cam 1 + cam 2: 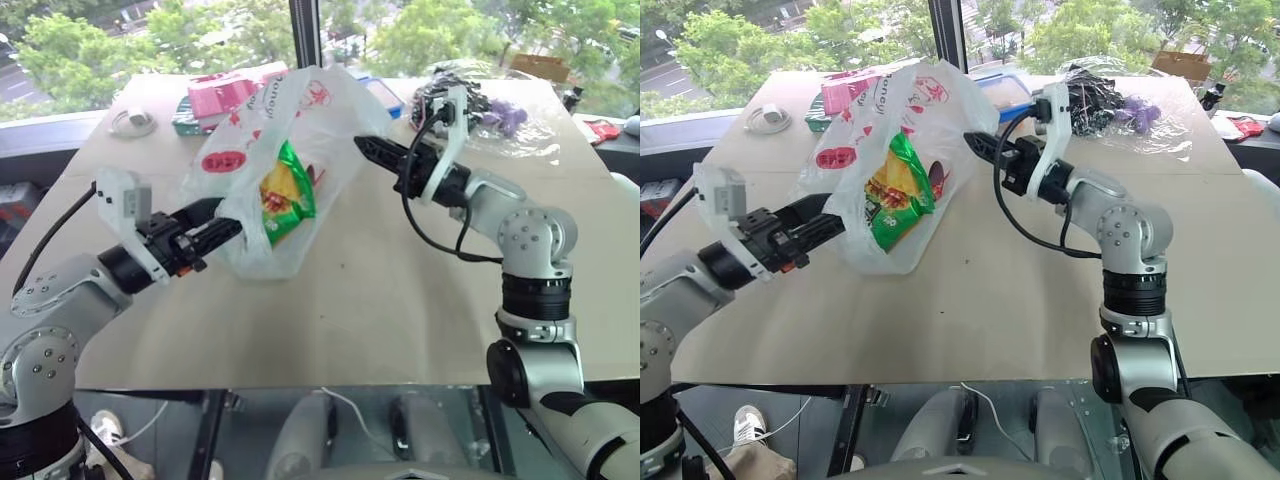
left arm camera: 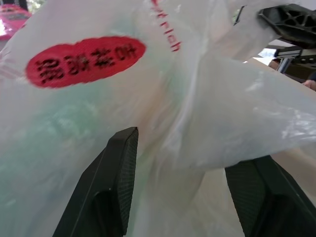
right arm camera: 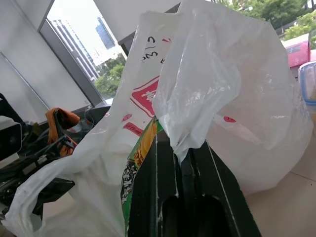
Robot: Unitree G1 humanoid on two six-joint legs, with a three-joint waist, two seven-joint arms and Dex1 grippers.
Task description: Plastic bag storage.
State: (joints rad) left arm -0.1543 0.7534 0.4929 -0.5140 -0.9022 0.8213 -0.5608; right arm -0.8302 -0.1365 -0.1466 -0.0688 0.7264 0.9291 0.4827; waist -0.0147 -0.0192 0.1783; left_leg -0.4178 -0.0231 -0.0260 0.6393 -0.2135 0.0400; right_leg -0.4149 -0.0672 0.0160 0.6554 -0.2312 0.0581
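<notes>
Right wrist view, right end effector [image 3: 183, 148] clamped on plastic bag [image 3: 232, 94], left end effector [image 2: 197, 163] parted, packet [image 1: 285, 195] half veiled.

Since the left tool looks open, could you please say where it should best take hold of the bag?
Grip the bag by its loose upper film on the robot's left, coming level from that side; the snack packet bulges lower down, and the right tool pinches the opposite edge.

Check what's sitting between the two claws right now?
The plastic bag, with a green snack packet inside, fills that stretch in the head views. The right claw is shut on its edge; the left claw is open at its lower side.
</notes>
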